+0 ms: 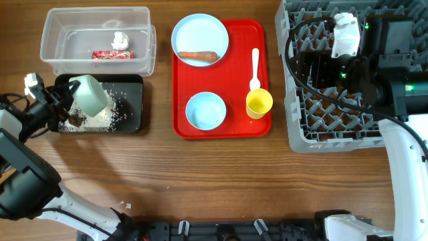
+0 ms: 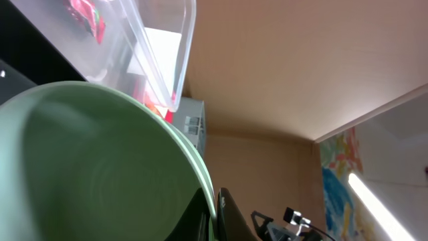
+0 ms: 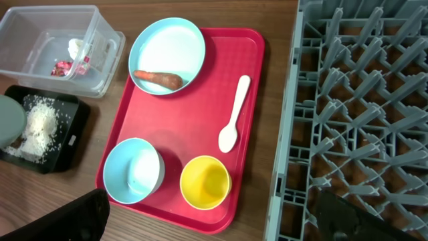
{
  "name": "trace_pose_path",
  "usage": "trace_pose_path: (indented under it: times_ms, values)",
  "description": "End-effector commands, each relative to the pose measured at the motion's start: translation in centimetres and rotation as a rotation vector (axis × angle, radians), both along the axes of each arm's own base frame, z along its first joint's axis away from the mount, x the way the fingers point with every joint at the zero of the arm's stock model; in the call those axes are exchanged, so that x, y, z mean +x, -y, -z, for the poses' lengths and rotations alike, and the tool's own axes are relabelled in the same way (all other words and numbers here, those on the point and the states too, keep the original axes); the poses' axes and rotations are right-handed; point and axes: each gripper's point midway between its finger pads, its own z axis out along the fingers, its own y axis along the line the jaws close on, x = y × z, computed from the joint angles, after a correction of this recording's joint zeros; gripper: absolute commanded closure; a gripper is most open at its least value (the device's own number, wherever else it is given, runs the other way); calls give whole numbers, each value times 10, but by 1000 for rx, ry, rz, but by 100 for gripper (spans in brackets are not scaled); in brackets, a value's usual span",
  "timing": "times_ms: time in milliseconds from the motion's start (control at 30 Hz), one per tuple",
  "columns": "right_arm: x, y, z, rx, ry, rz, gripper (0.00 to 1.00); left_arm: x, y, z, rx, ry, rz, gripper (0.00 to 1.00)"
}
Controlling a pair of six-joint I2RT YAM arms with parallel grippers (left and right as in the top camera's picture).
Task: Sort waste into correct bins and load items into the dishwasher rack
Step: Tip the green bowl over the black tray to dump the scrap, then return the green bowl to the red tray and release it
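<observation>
Tilting steeply over the black tray [image 1: 131,94], one bowl [image 1: 89,94] hung from the left pincer [image 1: 71,98], which was clamped shut on its rim. The angle suggested it was being emptied: rice [image 1: 101,119] lay heaped beneath it, with a dark food lump [image 1: 78,121] at the heap's edge. Just behind the black tray stood the clear tub [image 1: 97,11], holding the red wrapper [image 1: 112,55] and the white tissue [image 1: 120,39]; its near wall sat close to the raised bowl and would likely limit any swing that way.

On the red tray [image 1: 235,127] rested the plate [image 1: 199,30] with the carrot [image 1: 197,56] lying across it, a second bowl [image 1: 205,110], the yellow cup [image 1: 259,103] and the spoon [image 1: 255,67]. The carrot probably had to go before that plate could be racked. The right pincer [image 3: 221,226] gaped wide and empty above the dishwasher rack [image 1: 314,117], whose pegs appeared bare.
</observation>
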Motion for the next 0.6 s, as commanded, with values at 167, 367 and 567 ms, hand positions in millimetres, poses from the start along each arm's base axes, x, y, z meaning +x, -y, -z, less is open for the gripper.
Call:
trace_pose_path:
  times_ms: [167,367,567]
  values:
    - [3,3,-5,-5,15,19,0,12,54,-56,156,115,127,96]
    - [3,3,-5,-5,16,18,0,27,149,-74,556,190,270,96]
    - [2,3,-4,-6,8,19,0,48,232,-16,1094,103,325,96]
